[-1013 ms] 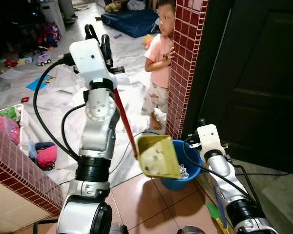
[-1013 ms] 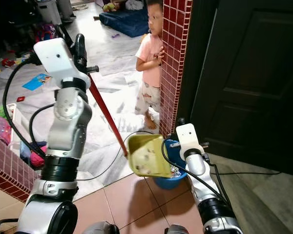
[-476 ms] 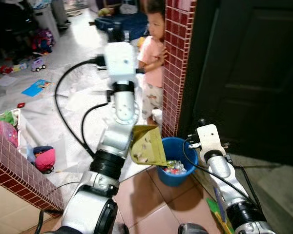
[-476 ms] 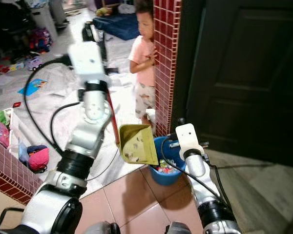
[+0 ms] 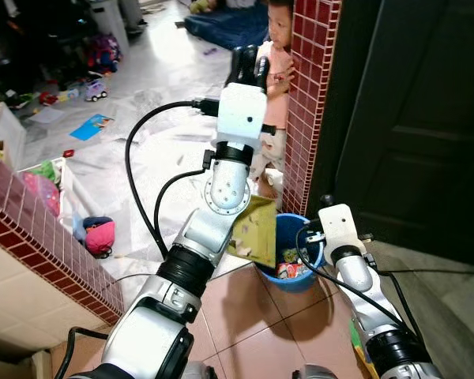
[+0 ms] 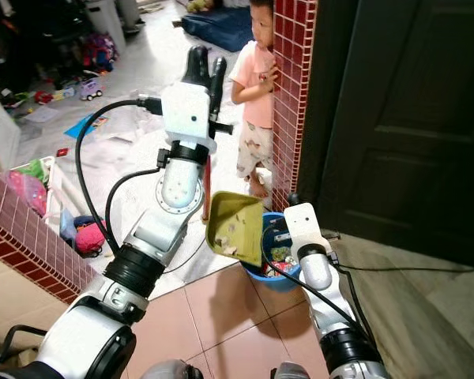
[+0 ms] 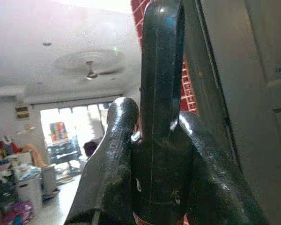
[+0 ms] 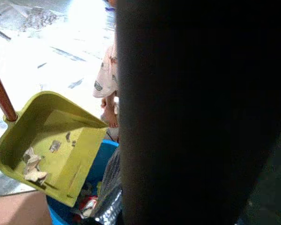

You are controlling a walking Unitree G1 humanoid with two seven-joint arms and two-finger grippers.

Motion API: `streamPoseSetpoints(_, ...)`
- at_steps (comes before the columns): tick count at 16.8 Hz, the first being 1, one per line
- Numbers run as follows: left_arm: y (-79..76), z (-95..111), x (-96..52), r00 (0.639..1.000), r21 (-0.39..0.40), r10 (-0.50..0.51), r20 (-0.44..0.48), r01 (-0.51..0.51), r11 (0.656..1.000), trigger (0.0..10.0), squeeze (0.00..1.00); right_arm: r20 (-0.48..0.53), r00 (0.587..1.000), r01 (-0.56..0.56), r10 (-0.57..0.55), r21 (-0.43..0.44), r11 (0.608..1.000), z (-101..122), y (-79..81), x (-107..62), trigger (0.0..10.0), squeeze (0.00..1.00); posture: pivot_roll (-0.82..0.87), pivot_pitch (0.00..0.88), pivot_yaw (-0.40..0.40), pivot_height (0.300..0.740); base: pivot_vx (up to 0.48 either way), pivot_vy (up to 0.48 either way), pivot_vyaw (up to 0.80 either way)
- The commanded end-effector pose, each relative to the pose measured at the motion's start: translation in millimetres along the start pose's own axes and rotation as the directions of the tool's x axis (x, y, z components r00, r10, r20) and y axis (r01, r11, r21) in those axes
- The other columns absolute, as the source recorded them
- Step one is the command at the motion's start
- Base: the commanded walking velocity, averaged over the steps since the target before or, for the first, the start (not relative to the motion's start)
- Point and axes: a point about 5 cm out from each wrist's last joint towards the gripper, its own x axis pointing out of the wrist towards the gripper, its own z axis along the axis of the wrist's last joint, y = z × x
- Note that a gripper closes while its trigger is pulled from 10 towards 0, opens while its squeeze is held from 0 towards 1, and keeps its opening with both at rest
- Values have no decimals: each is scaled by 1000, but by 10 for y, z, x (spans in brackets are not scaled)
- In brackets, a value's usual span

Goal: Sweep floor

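Observation:
A yellow-green dustpan (image 5: 257, 233) hangs tilted steeply over a blue bucket (image 5: 296, 272), with paper scraps (image 8: 30, 166) lying in its lower corner. Its red handle (image 6: 206, 185) runs up behind my raised left arm. My left gripper (image 5: 246, 67) is shut on the handle's black top end (image 7: 161, 93), high in front of the brick pillar. The bucket holds crumpled litter (image 6: 272, 254). My right gripper (image 5: 326, 207) sits low beside the bucket's right rim; a broad dark shape (image 8: 192, 112) blocks much of the right wrist view.
A child (image 5: 272, 47) stands against the red-tiled pillar (image 5: 308, 95), just behind the bucket. A dark door (image 5: 411, 118) is on the right and a low red-tiled wall (image 5: 39, 237) on the left. Toys (image 5: 95, 87) and papers litter the floor beyond; black cables (image 5: 138, 174) trail from my left arm.
My left arm has swung right, carrying the dustpan from beside the bucket to over it and tipping it steeper. The camera has shifted too. The right arm has stayed put.

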Motion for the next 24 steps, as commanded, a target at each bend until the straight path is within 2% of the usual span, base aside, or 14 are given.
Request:
streamPoseSetpoints(1,-278,206,102,999,-111,-18,47,23,994,10000,0,16,1000,5,-5,15,1000,57,34,14,10000,0,-108,0,149,740,0,0,0)
streamPoseSetpoints(4,-280,307,224,997,-139,-6,79,17,990,10000,0,21,1000,8,-8,17,1000,77,30,31,10000,0,-109,0,150,740,0,0,0)
streamPoseSetpoints(7,-395,463,299,987,-164,-51,151,76,984,10000,0,24,1000,5,-5,15,1000,87,38,52,10000,0,-104,0,146,740,0,0,0)
streamPoseSetpoints(8,-619,604,279,963,-196,-155,222,200,960,10000,0,29,1000,1,-1,14,1000,103,58,65,10000,0,-107,0,148,740,0,0,0)
streamPoseSetpoints(9,-742,649,234,942,-234,-231,243,288,929,10000,0,30,1000,1,-2,14,1000,108,62,67,10000,0,-107,0,148,740,0,0,0)
streamPoseSetpoints(11,-1063,738,34,827,-228,-461,322,540,810,10000,0,31,1000,5,-6,16,1000,104,61,63,10000,0,-107,0,148,740,0,0,0)
streamPoseSetpoints(12,-1170,756,-76,757,-202,-550,354,636,745,10000,0,31,999,7,-8,17,1000,100,60,61,10000,0,-107,0,148,740,0,0,0)
streamPoseSetpoints(13,-1265,745,-214,662,-142,-647,379,732,666,10000,0,31,999,10,-10,18,1000,101,60,61,10000,0,-107,0,148,740,0,0,0)
streamPoseSetpoints(14,-1287,712,-258,637,-146,-675,372,759,635,10000,0,32,999,12,-13,19,1000,106,55,68,10000,0,-110,0,157,740,0,0,0)
streamPoseSetpoints(16,-1292,711,-309,581,-93,-711,396,796,599,10000,0,32,999,15,-16,18,1000,104,52,72,10000,0,-107,0,156,740,0,0,0)
streamPoseSetpoints(18,-1299,756,-341,488,6,-762,427,841,542,10000,0,34,999,15,-15,15,1000,111,63,83,10000,0,-104,0,152,740,0,0,0)
streamPoseSetpoints(20,-1305,775,-364,430,61,-793,432,863,502,10000,0,37,999,13,-14,13,1000,118,69,92,10000,0,-105,0,152,740,0,0,0)
streamPoseSetpoints(21,-1299,786,-356,432,55,-791,433,863,502,10000,0,38,999,13,-13,12,1000,122,68,98,10000,0,-106,0,151,740,0,0,0)
streamPoseSetpoints(24,-1103,861,-102,586,-4,-675,447,756,654,10000,0,39,999,13,-13,8,1000,147,71,124,10000,0,-106,0,144,740,0,0,0)
